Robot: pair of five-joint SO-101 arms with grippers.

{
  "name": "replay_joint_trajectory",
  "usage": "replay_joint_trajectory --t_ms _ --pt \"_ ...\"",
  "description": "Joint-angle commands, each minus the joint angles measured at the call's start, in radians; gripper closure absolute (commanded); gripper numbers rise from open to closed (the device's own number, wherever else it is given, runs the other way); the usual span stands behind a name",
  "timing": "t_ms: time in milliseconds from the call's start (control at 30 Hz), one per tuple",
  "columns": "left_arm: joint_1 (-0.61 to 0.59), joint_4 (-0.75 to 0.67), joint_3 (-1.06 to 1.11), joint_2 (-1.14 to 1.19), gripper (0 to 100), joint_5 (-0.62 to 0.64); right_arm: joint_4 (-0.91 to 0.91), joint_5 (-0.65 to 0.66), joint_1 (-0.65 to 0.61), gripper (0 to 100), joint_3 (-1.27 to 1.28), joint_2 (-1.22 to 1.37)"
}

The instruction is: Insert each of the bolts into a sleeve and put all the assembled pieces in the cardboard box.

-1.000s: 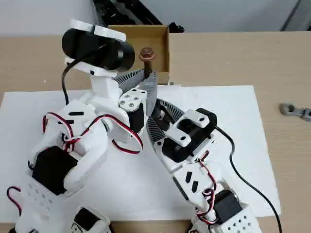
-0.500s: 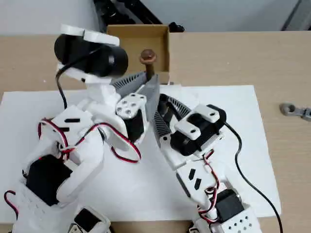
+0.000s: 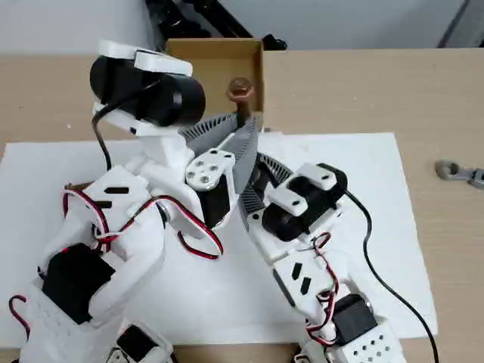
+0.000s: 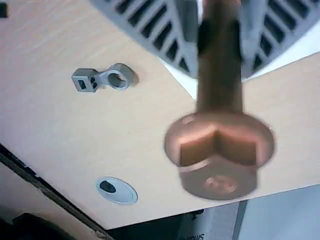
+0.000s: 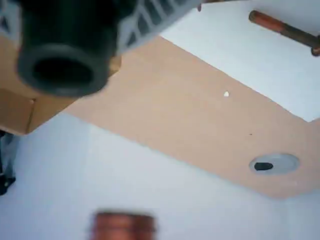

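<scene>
My left gripper (image 3: 243,127) is shut on a copper bolt (image 3: 240,91), whose hex head points up beside the cardboard box (image 3: 215,60). In the left wrist view the bolt (image 4: 220,125) hangs from the grey fingers (image 4: 150,25), head nearest the camera. My right gripper (image 3: 253,168) sits just below and right of the left one. In the right wrist view it (image 5: 70,20) is shut on a black sleeve (image 5: 62,67), open bore facing the camera. A second bolt (image 5: 282,31) lies on the white paper. A blurred copper shape (image 5: 122,225) shows at that view's edge.
A white paper sheet (image 3: 363,174) covers the table's middle. A small grey metal part (image 3: 457,172) lies on the bare wood at the right, also seen as the grey part (image 4: 102,80). A round cable grommet (image 4: 116,190) is set in the tabletop.
The left arm shifted its bolt slightly right, along the box's near corner. The right arm swung a little, then settled close under the left gripper.
</scene>
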Motion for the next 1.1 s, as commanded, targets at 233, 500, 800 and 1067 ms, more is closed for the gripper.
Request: replay_joint_trajectory --t_ms 233,500,800,1067 --pt "0.0 -0.107 0.079 -0.026 100 0.0 -0.019 -0.009 0.005 99.4 -0.009 -0.01" --pt "-0.003 -0.163 0.131 -0.02 100 -0.026 -0.019 -0.009 0.005 99.5 -0.012 -0.013" --pt "-0.003 -0.158 0.165 -0.028 100 -0.069 -0.019 -0.009 0.007 99.5 -0.012 -0.013" --pt "-0.003 -0.157 0.166 -0.028 100 -0.121 -0.019 -0.009 0.01 99.5 -0.012 -0.015"
